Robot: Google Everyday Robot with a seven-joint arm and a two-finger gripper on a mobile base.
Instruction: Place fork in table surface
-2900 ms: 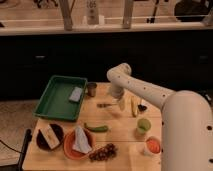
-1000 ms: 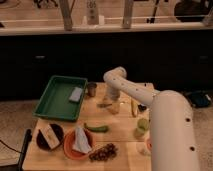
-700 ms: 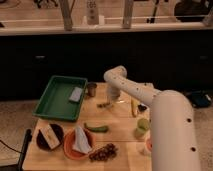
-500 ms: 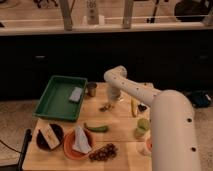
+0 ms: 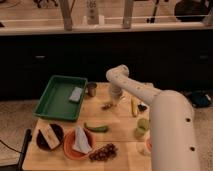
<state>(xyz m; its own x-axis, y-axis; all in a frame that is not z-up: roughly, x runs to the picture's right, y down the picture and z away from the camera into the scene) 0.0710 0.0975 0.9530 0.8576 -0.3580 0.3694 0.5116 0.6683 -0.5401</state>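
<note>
1. While the arm is reaching over the middle of the table surface, the fork cannot be made out — only a small dark blur is lying on the planks at the arm's end, too unclear to name.
2. The gripper is hanging just above that spot, near the far edge of the table; its fingers are closed, but whether it is holding anything cannot be told.
3. One small metal cup is standing just left of the gripper, beside one green tray — the tray is holding a single pale sponge-like block.
4. One green pepper is lying nearer the front, in the middle of the table.
5. One orange plate with a white cloth is sitting at the front, with one dark bowl to its left and one bunch of dark grapes to its right.
6. One pale green cup is standing by the robot's white arm, and one yellowish thing is lying just behind it.
</note>
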